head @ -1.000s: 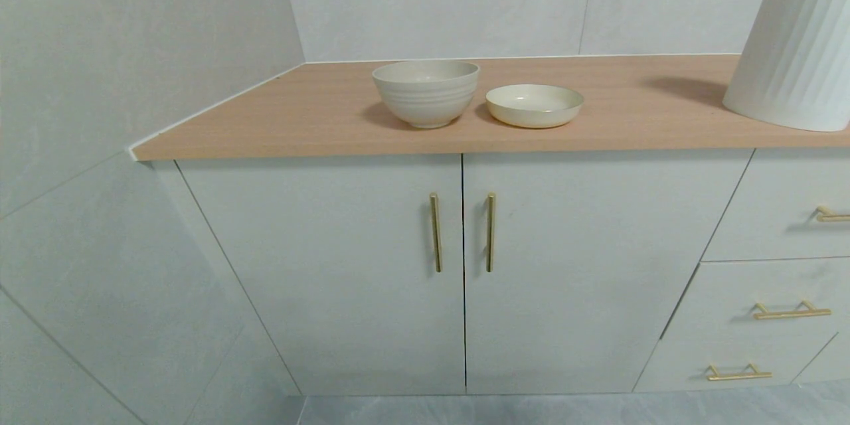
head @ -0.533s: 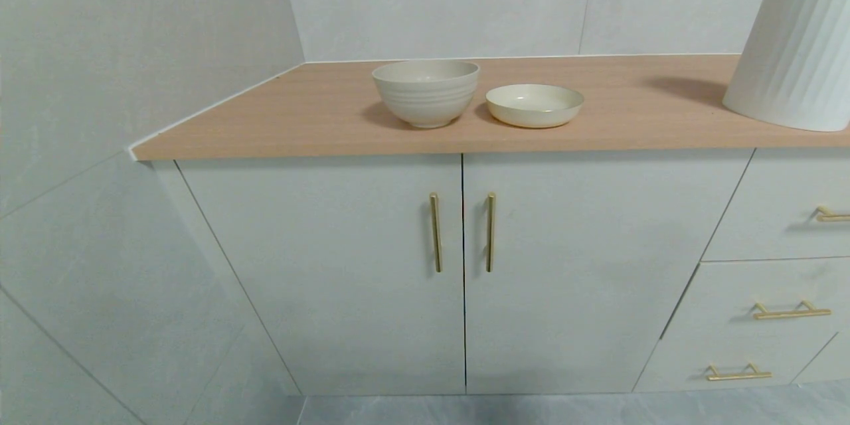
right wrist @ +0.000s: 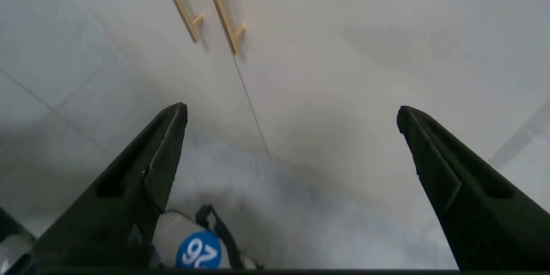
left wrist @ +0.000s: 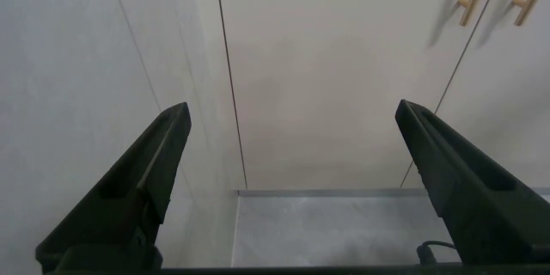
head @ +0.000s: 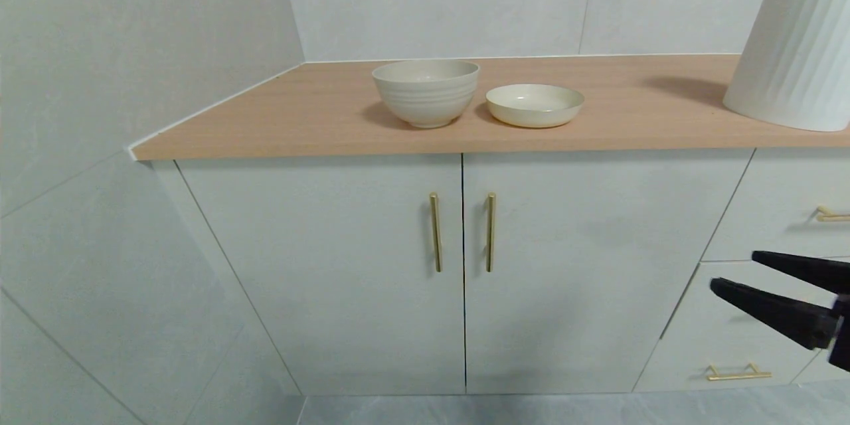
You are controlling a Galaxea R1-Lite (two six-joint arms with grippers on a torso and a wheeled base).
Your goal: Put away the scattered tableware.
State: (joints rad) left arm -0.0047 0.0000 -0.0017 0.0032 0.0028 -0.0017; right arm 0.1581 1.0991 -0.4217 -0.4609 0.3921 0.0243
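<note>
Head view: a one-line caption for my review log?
Bowl and shallow dish side by side on the wooden counter above shut cabinet doors; open right gripper before the drawers.

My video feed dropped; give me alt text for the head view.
A deep bowl and a shallow dish sit side by side on a wooden countertop above two closed cabinet doors. The open right hand hangs low at the right, before the drawers.
</note>
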